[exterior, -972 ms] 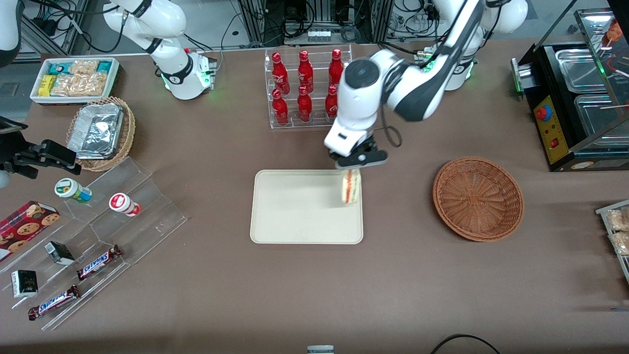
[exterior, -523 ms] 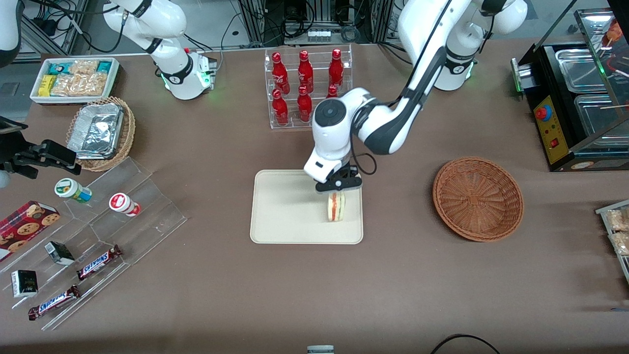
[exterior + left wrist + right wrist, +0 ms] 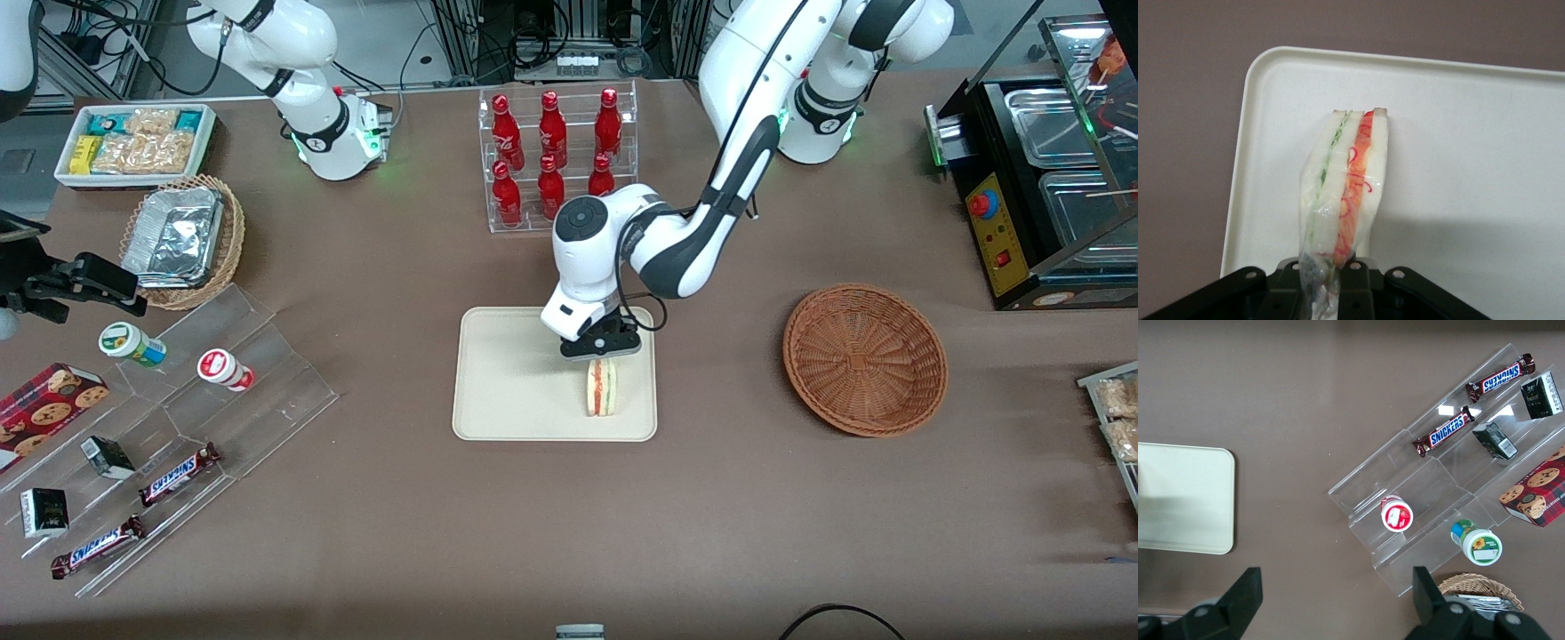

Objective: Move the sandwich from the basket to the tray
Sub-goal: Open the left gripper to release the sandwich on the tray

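The sandwich [image 3: 602, 388] [image 3: 1345, 180], a wrapped wedge of pale bread with red and green layers, hangs on edge from my left gripper [image 3: 600, 349] [image 3: 1327, 268]. The gripper is shut on the wedge's upper end and its clear wrapper. Its lower end is at or just above the cream tray [image 3: 507, 391] [image 3: 1471, 133], near the tray edge that faces the basket. A corner of the tray [image 3: 1178, 500] also shows in the right wrist view. The round reddish-brown basket [image 3: 864, 357] lies empty beside the tray, toward the working arm's end of the table.
A clear rack of red bottles [image 3: 553, 160] stands farther from the front camera than the tray, close to the arm. Toward the parked arm's end are a stepped acrylic shelf [image 3: 222, 391] with snacks, a tan wicker basket with foil [image 3: 182, 240] and a white snack bin [image 3: 133, 142].
The gripper has come down with the sandwich, moving nearer the front camera and a little toward the parked arm's end, from above the tray's edge to low over it.
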